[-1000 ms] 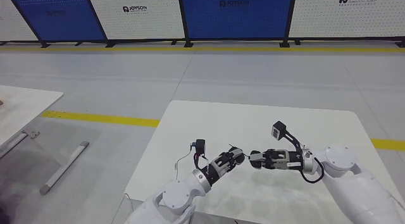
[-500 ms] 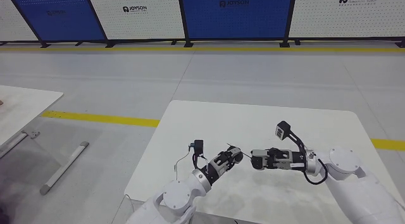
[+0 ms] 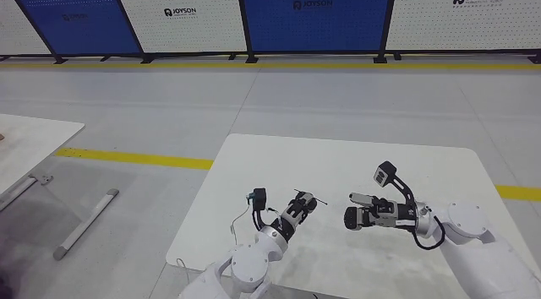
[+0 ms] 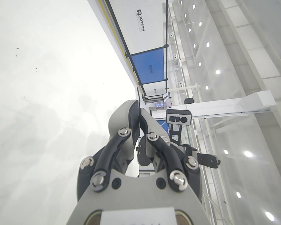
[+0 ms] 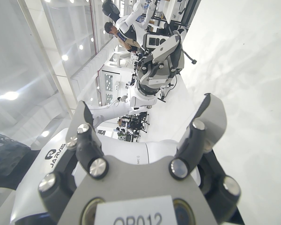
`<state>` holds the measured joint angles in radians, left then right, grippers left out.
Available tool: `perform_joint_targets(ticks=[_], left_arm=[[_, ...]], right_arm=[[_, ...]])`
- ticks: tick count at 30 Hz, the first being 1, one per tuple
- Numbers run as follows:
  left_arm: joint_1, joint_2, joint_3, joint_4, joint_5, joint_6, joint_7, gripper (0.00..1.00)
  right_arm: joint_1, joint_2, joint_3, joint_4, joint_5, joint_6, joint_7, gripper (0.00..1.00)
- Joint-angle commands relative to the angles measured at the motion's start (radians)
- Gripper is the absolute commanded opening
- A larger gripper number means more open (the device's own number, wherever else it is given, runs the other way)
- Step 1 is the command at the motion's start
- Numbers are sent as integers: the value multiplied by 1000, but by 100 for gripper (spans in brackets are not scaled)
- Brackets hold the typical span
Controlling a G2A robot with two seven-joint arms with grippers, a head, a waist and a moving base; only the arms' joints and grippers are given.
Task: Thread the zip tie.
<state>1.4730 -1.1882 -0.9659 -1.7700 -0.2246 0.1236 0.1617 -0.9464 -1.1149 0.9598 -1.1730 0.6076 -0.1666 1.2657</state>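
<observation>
Change: grippers, nearly tip to tip a second ago, now stand apart. Right gripper (image 3: 349, 217) has drawn back from left gripper (image 3: 303, 207); its fingers spread wide, nothing between them. Left gripper has pulled in toward robot, pinched tight on zip tie (image 3: 305, 195).

Meaning, as judged: right has let go, tie carried by left alone. No loop visible; threading cannot be confirmed.

Tie: thin black strip jutting past left gripper's tips, above desk (image 3: 406, 164), well apart from right gripper.

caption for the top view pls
Left gripper holds the zip tie; open right gripper faces it across a gap.
</observation>
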Motion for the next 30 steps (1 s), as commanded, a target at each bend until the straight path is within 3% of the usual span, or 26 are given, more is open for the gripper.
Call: perform_joint_targets(ticks=[1,9,16,20,30], left_arm=[[0,0,0,0,0,0,0,0],[-1,-5,-23,0,-67,-10,-18,0],[29,-3,-76,-49,-121,-65,-40,0],[51,10,-111,-68,-161,-91,-228,0],[50,10,-111,-65,-157,-92,-225,0]], right_arm=[[0,0,0,0,0,0,0,100],[0,0,0,0,0,0,0,100],[0,0,0,0,0,0,0,100],[0,0,0,0,0,0,0,100],[0,0,0,0,0,0,0,100]])
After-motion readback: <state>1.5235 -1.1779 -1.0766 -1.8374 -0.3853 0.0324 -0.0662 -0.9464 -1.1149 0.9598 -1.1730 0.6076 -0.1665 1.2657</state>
